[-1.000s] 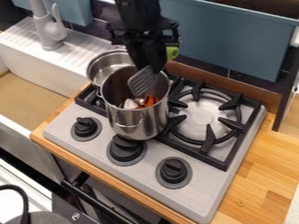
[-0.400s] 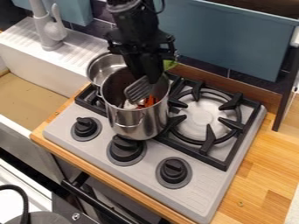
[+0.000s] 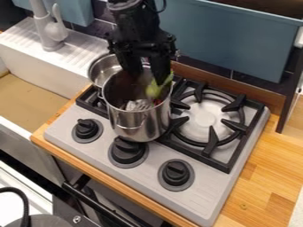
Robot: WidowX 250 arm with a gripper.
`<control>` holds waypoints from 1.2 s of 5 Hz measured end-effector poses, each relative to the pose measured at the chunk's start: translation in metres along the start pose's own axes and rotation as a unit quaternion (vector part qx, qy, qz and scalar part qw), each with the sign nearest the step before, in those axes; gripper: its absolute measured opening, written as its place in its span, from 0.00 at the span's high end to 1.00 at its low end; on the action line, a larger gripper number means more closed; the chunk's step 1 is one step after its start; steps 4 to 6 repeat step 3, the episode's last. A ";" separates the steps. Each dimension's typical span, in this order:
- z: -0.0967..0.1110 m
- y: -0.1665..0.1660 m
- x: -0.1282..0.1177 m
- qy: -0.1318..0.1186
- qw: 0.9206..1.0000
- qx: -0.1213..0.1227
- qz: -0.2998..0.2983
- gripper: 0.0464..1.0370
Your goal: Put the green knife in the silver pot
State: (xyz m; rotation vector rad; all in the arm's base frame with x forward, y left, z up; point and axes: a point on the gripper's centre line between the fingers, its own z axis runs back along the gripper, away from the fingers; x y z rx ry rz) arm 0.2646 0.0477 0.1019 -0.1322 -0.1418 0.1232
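The black gripper [image 3: 148,76] hangs down over the mouth of the silver pot [image 3: 141,126], its two fingers apart and open. What the task calls the green knife looks like a green-handled utensil with a grey slotted head. Its green handle [image 3: 155,90] leans on the right inside of the pot, just below and beside the right finger. Down in the pot lies the grey slotted head [image 3: 138,105], with some white and reddish pieces around it. The finger hides part of the handle's upper end.
A second, shallower metal pot [image 3: 104,68] stands close behind the silver pot. Right of them is a burner grate [image 3: 211,142]. Black knobs [image 3: 176,173] line the stove's front; the sink and faucet [image 3: 52,33] are at left.
The gripper came down slightly and opened. The green utensil, earlier held with its slotted head above the pot's contents, dropped and turned, its handle now inside the pot.
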 end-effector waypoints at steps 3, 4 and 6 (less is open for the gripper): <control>0.003 -0.004 0.003 0.000 1.000 0.004 -0.007 0.04; 0.003 -0.004 0.003 0.000 1.000 0.004 -0.007 0.04; 0.003 -0.004 0.003 0.000 1.000 0.004 -0.007 0.04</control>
